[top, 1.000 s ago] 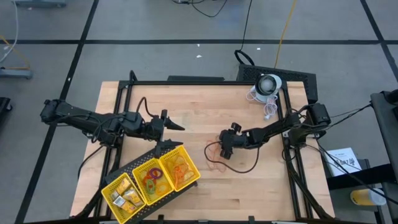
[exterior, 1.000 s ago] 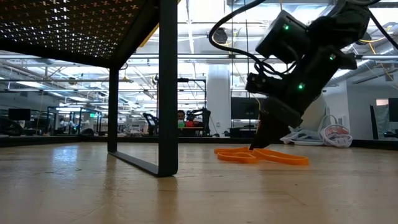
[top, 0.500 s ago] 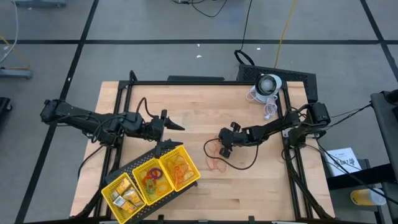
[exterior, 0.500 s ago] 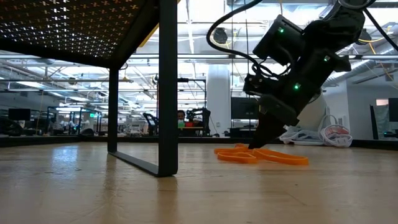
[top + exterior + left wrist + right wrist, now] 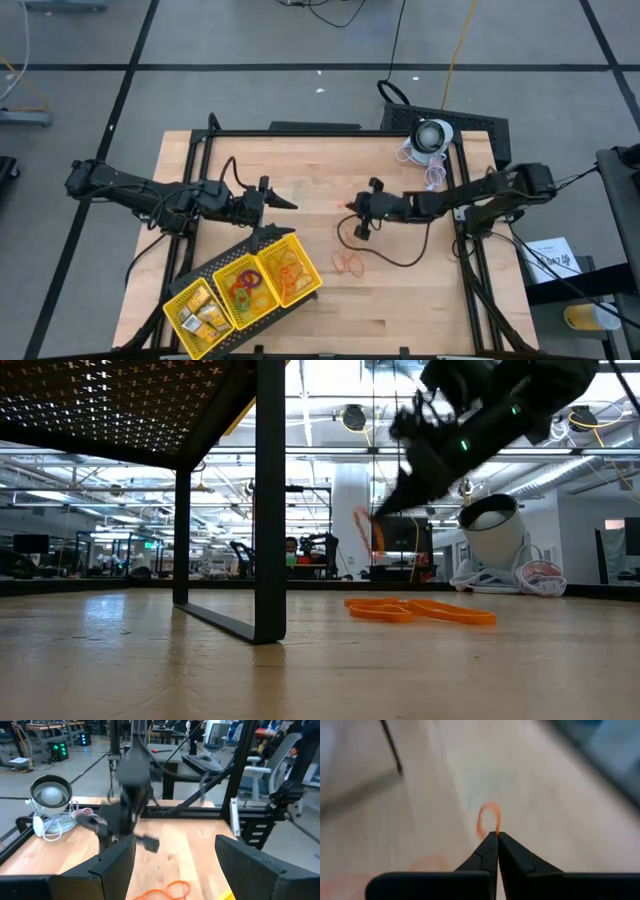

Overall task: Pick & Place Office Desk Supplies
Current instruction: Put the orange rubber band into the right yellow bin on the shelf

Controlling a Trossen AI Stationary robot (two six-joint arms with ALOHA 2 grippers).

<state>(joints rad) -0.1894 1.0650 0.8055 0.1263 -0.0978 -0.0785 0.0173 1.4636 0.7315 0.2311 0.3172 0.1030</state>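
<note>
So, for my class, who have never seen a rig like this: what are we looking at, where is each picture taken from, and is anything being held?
Two dark robot arms work at a wooden table. One picture looks straight down, one looks level from the tabletop, and two come from cameras on the wrists. The right end effector is shut on a thin orange rubber band, lifted clear of the wood. More orange loops lie on the table. The left end effector waits open near a yellow tray with three compartments holding small supplies. A white lamp-like device sits at the far edge.
</note>
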